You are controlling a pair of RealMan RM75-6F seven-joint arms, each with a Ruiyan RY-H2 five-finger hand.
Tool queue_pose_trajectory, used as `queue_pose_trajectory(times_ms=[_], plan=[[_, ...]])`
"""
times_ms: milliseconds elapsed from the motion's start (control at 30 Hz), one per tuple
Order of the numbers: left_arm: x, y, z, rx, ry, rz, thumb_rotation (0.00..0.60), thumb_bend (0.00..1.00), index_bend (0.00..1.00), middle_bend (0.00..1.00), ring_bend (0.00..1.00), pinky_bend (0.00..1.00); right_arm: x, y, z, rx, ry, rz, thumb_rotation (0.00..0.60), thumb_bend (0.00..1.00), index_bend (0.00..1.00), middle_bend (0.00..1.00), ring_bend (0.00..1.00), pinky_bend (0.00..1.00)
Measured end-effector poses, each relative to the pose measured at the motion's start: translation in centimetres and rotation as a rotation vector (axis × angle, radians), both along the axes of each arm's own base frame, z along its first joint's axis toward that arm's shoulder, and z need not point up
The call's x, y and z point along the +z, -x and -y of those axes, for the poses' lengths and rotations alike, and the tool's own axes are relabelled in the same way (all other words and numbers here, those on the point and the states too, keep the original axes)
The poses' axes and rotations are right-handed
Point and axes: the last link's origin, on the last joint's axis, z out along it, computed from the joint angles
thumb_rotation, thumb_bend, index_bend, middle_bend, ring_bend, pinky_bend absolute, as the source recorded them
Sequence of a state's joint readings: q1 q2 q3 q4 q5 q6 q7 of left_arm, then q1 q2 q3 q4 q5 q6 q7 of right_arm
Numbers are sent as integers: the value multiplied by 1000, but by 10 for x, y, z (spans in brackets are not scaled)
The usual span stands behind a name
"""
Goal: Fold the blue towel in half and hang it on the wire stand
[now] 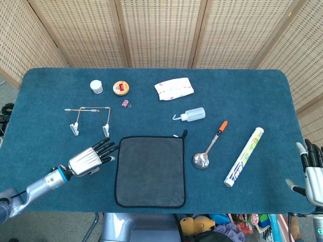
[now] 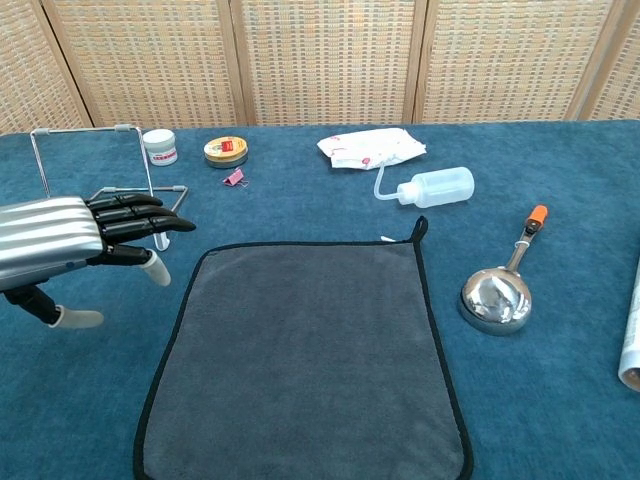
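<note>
On the left, the left robot hand [image 1: 91, 158] hangs low over the blue tabletop [image 1: 45, 101] with its fingers stretched out, slightly apart, and holding nothing. Its dark fingertips [image 2: 165, 224] point toward the left edge of the towel, just short of its upper left corner. In the chest view the hand covers the lower front part of the wire stand [image 1: 91, 120], which stands upright just behind it on white feet.

Behind the stand, near the far edge, sit a small white jar [image 1: 96, 86], a round gold tin [image 1: 120, 87] with a red label, and a little pink clip [image 1: 125, 103].

The towel [image 1: 150, 171] lies flat and unfolded at the front middle of the tabletop. It looks grey with a black border and has a small black loop at its upper right corner.

Behind the towel and to the right, a white packet [image 1: 174, 88] lies near the far side, and a squeeze bottle [image 1: 192, 115] with a bent spout lies on its side.

Further right, a metal ladle [image 1: 208, 149] with an orange handle tip rests bowl-down just beside the towel's right edge. Beyond it lies a long printed roll [image 1: 244, 157], set at a slant.

At the far right edge, the right robot hand [image 1: 312, 171] is off the tabletop, fingers upright and spread, holding nothing.
</note>
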State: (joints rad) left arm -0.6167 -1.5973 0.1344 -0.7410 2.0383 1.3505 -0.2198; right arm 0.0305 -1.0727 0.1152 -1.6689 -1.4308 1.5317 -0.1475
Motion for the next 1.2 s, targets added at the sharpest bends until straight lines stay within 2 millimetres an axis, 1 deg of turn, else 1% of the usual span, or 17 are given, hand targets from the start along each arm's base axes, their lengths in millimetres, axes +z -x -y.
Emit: queue_pose_trajectory(times_ms=[400, 833, 1067, 1200], plan=[[-27, -16, -14, -118, 61, -42, 600, 264, 354, 0, 0, 0, 0, 5, 5, -27, 1, -1, 600, 0, 0, 0, 0, 0], [-50, -28, -18, -141, 91, -52, 600, 268, 360, 0, 0, 0, 2, 9, 9, -46, 4, 6, 600, 0, 0, 0, 0, 0], [-57, -32, -20, -150, 92, -64, 600, 298, 368, 0, 0, 0, 4, 10, 9, -50, 10, 11, 600, 0, 0, 0, 0, 0], [-60, -34, -21, -157, 94, -64, 600, 335, 376, 0, 0, 0, 5, 11, 8, -51, 12, 13, 600, 0, 0, 0, 0, 0]])
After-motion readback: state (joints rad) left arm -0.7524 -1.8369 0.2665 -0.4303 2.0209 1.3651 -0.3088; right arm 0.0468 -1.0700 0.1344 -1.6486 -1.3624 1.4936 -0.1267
